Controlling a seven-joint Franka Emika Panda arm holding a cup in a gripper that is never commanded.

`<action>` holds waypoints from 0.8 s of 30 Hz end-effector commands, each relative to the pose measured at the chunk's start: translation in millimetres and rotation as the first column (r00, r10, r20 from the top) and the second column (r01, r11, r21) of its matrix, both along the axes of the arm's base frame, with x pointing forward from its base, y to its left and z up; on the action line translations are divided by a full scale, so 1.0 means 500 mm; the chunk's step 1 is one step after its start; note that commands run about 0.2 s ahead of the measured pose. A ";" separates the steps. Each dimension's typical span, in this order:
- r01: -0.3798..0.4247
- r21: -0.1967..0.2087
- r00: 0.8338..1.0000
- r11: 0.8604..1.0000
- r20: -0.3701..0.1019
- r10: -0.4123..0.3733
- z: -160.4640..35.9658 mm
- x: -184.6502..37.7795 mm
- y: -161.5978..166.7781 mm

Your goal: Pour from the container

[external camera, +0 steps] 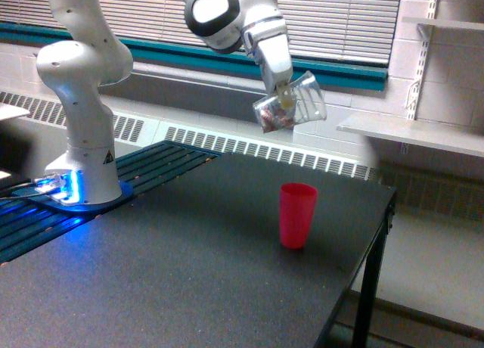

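The container [289, 104] is a small clear cup with pinkish bits inside, held tilted in the air with its mouth toward the exterior view's right. My gripper [283, 95] is shut on it, coming down from the white arm at upper left. The container hangs above and slightly to the left of a pink-red plastic cup [297, 215], which stands upright on the dark table [189, 272]. Nothing is seen falling from the container.
The arm's white base [82, 136] stands at the table's left on blue slats. The table's right edge [370, 265] drops off just beyond the pink cup. A white shelf [408, 132] juts from the wall at right. A radiator grille runs behind.
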State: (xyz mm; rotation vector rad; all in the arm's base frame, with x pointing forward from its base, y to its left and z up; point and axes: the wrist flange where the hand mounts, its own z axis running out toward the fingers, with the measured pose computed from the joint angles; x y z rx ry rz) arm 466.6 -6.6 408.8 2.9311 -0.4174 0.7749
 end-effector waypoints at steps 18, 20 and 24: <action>-0.085 -0.031 0.985 0.996 -0.151 0.079 -0.092 -0.030 0.034; -0.087 -0.037 0.983 0.996 -0.166 0.080 -0.101 -0.028 0.035; -0.087 -0.044 0.978 0.995 -0.192 0.077 -0.116 -0.023 0.037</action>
